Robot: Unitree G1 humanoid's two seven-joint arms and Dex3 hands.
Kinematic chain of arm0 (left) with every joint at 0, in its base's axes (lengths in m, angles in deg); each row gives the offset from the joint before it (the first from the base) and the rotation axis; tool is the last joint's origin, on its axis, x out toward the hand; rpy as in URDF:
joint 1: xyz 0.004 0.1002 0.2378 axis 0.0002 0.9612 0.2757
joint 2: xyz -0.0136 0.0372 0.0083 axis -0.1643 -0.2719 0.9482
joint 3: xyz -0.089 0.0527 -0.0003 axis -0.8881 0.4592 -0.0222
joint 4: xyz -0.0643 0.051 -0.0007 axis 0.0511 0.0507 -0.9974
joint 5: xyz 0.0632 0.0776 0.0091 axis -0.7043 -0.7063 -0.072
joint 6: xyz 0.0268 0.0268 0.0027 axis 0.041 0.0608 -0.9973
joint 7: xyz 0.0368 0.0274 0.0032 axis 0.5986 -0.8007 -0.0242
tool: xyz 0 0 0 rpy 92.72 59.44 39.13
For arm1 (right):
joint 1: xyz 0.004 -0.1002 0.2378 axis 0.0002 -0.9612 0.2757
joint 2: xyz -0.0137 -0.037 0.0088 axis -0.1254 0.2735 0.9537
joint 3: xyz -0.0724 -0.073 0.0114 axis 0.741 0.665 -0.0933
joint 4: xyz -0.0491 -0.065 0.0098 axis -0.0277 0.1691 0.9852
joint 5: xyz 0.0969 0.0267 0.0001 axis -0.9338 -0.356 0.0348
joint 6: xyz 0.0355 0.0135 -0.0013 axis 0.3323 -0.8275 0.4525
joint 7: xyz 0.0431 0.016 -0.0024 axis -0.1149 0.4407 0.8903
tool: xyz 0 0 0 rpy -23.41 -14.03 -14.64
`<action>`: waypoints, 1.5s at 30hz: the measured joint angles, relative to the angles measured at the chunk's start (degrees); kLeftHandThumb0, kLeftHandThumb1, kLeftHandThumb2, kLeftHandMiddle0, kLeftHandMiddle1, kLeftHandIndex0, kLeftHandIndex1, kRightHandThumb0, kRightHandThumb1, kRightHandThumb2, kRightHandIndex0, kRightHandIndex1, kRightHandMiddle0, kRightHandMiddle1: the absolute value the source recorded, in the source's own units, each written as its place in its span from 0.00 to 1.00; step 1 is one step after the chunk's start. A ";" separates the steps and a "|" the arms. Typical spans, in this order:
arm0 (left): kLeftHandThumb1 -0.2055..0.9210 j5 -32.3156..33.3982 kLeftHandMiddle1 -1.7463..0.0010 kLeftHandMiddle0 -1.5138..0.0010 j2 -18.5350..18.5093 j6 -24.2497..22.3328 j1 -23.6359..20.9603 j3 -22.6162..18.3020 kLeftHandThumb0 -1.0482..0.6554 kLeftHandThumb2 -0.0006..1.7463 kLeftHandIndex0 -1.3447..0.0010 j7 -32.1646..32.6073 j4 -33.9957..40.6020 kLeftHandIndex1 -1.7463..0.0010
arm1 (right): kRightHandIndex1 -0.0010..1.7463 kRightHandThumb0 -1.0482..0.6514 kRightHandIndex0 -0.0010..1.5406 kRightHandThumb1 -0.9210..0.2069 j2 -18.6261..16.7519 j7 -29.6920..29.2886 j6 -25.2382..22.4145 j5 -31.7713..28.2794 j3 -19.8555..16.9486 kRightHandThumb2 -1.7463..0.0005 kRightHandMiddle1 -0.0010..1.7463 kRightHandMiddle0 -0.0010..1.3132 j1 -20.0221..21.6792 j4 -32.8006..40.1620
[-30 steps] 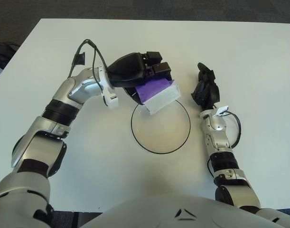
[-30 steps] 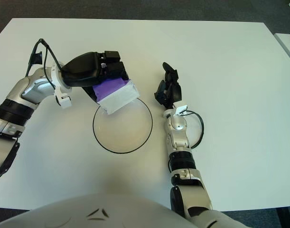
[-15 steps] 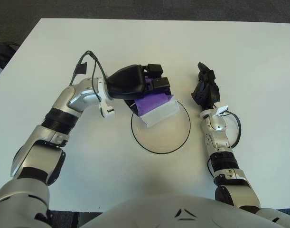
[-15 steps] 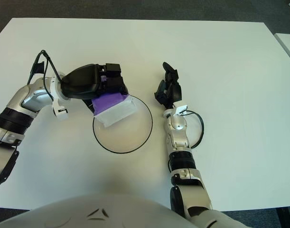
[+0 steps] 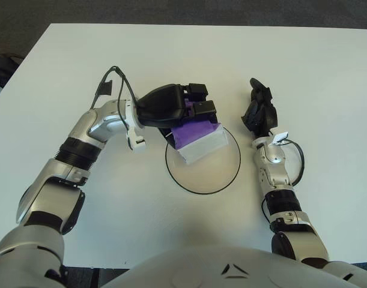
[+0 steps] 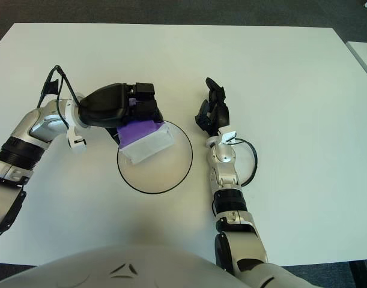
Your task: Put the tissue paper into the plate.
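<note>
Left hand (image 5: 171, 107): fingers clamped on tissue pack (image 5: 198, 139), plate (image 5: 219, 180) just beneath.
Handling: probably light, soft; grip its long sides gently.
Right hand (image 5: 259, 114): idle beside plate.

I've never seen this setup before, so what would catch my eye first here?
The purple and white tissue pack, the one splash of colour, gripped by the left hand over the far-left rim of the round plate at the middle of the white table. The right hand shows just right of the plate.
</note>
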 measured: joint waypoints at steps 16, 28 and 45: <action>0.60 1.78 0.00 0.32 4.31 7.69 2.59 0.68 0.37 0.64 0.64 0.40 -7.48 0.00 | 0.00 0.19 0.16 0.00 -0.05 -0.58 0.00 0.17 -0.18 0.47 0.29 0.00 0.41 -0.43; 0.85 4.06 0.14 0.75 6.33 9.99 2.90 0.67 0.32 0.46 0.83 0.41 -8.50 0.09 | 0.00 0.19 0.17 0.00 -0.04 -1.22 0.00 0.20 -0.23 0.48 0.30 0.00 1.05 -1.22; 1.00 -0.29 1.00 1.00 3.16 7.39 2.86 0.28 0.00 0.39 1.00 -2.18 -7.82 0.99 | 0.00 0.16 0.12 0.00 3.02 -2.38 7.11 3.26 0.37 0.47 0.30 0.00 7.30 -11.97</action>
